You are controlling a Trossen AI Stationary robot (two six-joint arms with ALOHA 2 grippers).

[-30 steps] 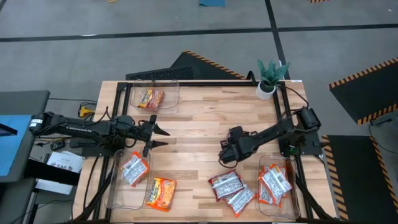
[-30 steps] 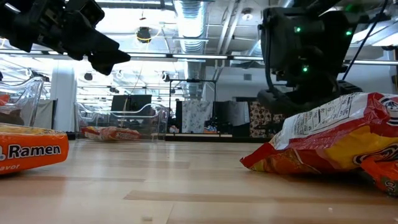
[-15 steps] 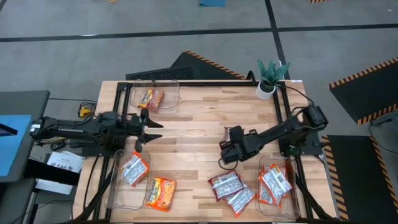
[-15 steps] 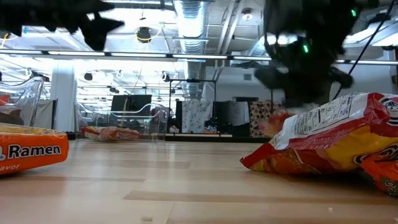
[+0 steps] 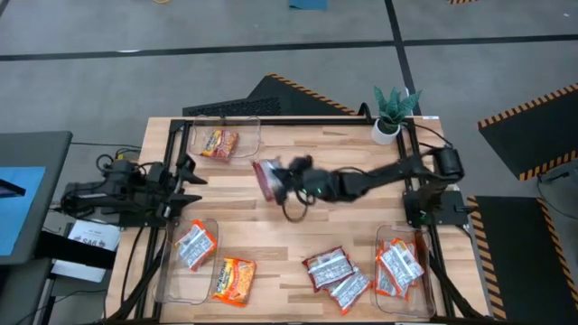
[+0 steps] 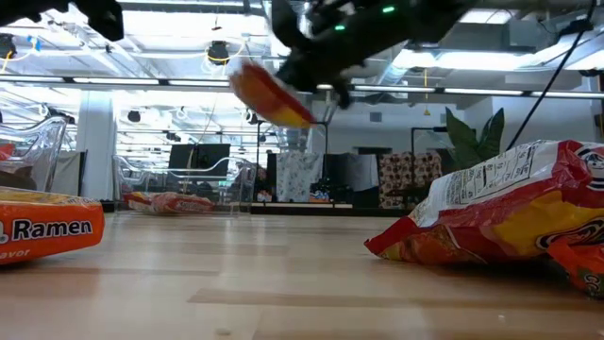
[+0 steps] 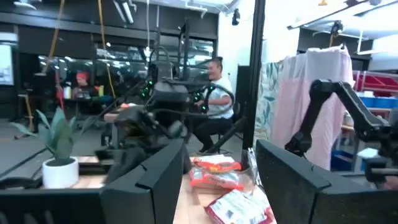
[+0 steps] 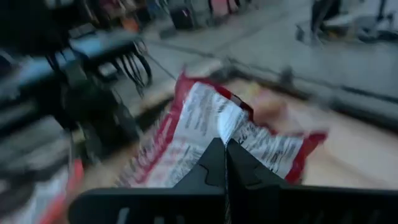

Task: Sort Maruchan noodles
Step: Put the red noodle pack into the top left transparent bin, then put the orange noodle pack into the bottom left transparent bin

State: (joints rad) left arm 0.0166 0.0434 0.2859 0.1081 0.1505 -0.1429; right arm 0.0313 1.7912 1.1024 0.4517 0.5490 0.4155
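Note:
My right gripper [image 5: 287,183] is over the table's middle, shut on a silver-white and red Maruchan packet [image 5: 267,177], which is clear of the wood [image 6: 269,94]. My left gripper [image 5: 191,171] waits open by the left edge, holding nothing [image 7: 217,180]. A red and yellow packet [image 5: 219,143] lies in the far left bin. A silver-red one [image 5: 194,246] lies in the near left bin. Several packets [image 5: 397,266] fill the near right bin. Loose on the wood lie an orange packet [image 5: 235,278] and silver-red ones [image 5: 336,275]. My right gripper pinches the packet between its two shut fingers at one edge [image 8: 227,132], about midway along that edge. The fingers reach in from the table's right. The packet is lifted clear and slants down below the gripper [image 6: 283,106].
Three clear bins stand at the far left [image 5: 249,126], near left [image 5: 167,271] and near right [image 5: 384,289]. A potted plant [image 5: 394,113] is at the far right corner. A black frame runs along the table's edges. A person sits in the room beyond, seen in the left wrist view.
My right gripper has taken hold of a packet near the near right pile and swung up and toward the table's far left with it; the packet now hangs clear. My left gripper has drawn back toward the left edge.

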